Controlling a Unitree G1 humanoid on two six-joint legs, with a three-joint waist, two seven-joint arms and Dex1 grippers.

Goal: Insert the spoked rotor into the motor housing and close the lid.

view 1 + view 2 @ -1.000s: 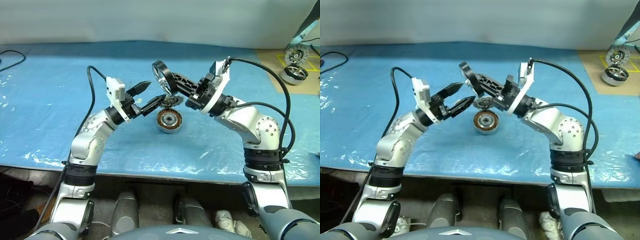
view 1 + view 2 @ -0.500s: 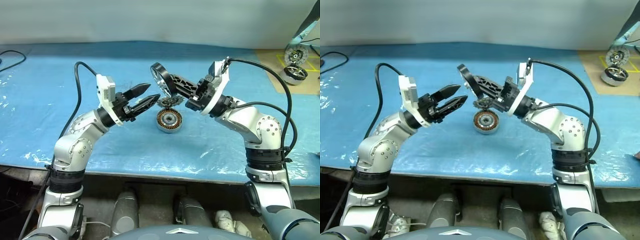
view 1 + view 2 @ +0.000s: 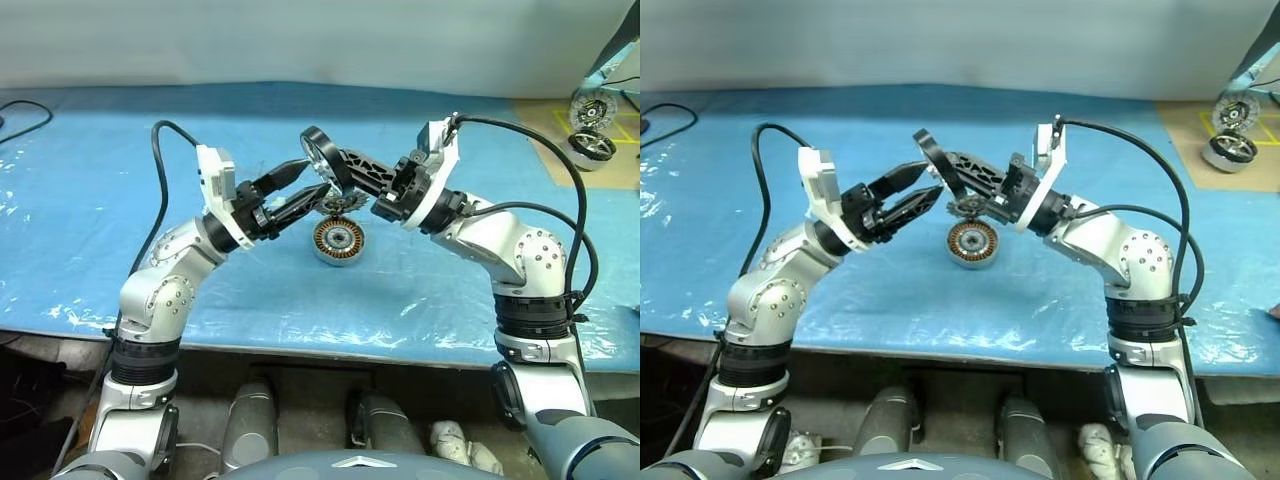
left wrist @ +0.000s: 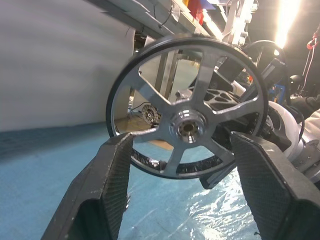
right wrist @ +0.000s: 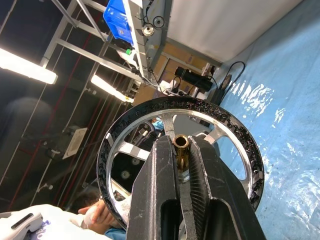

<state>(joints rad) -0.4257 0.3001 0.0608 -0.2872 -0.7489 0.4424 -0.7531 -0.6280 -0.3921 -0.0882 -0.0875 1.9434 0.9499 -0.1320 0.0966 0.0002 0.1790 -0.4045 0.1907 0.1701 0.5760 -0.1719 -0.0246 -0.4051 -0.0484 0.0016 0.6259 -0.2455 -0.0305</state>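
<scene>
The spoked rotor [image 3: 322, 158] is a black ring with silver spokes meeting at a small central hub. It stands on edge above the surface [image 3: 90, 210], clamped at the hub by my right gripper [image 5: 181, 160]. The motor housing [image 3: 338, 241] is a low round silver-grey cup with copper-orange windings showing, resting open near the middle of the surface. The lid [image 3: 342, 204], a grey finned disc, sits just behind the housing; whether they touch I cannot tell.
</scene>
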